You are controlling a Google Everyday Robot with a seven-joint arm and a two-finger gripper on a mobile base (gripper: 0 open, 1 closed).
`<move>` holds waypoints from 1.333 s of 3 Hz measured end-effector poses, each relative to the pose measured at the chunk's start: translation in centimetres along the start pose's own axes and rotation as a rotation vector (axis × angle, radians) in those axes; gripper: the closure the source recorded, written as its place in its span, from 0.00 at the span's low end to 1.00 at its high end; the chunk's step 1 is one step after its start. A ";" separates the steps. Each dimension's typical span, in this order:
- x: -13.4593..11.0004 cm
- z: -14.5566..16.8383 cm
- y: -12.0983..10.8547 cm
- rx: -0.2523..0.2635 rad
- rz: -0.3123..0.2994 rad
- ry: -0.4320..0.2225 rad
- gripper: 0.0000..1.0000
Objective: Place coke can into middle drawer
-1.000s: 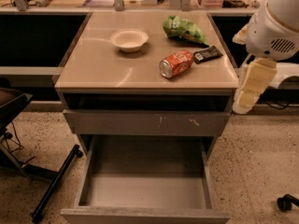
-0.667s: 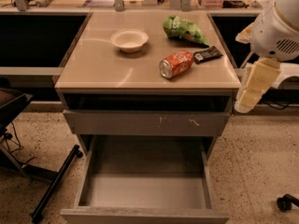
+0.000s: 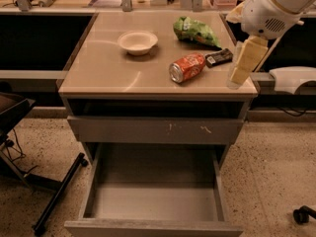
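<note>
1. Camera view, set against a second ago: the gripper [image 3: 236,78] has shifted left, from beside the cabinet to over the right edge of the tabletop [image 3: 106,68]. The coke can [image 3: 187,67] lies where it lay, and the middle drawer [image 3: 153,204] is pulled out as before.
2. The coke can is orange-red with white lettering. It lies on its side on the right half of the tabletop, silver end turned toward the front left. Its far end is just beside a flat black wrapper [image 3: 218,57]. A green snack bag [image 3: 195,31] is behind it and a pale bowl [image 3: 138,41] is to its left.
3. The middle drawer stands open at the bottom with a bare grey floor, below a shut drawer front [image 3: 153,130] with pale scratches.
4. The gripper, cream-coloured, points down from the white arm [image 3: 271,9], to the right of the can and apart from it. How far open it is cannot be told; it touches neither the can nor the wrapper.
</note>
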State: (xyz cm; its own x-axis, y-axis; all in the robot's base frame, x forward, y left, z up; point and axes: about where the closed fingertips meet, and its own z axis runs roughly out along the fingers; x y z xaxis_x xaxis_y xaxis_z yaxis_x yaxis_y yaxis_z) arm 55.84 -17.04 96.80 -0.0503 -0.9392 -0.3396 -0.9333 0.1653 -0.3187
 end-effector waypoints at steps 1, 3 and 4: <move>-2.3 1.4 -3.4 0.015 -0.038 -0.053 0.00; -1.1 3.4 -4.1 -0.011 -0.016 -0.073 0.00; -0.3 6.7 -5.6 -0.045 -0.009 -0.117 0.00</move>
State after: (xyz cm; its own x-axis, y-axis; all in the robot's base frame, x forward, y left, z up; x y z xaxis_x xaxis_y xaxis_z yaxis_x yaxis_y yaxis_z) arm 63.42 -15.64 92.78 -0.0023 -0.8988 -0.4383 -0.9488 0.1404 -0.2830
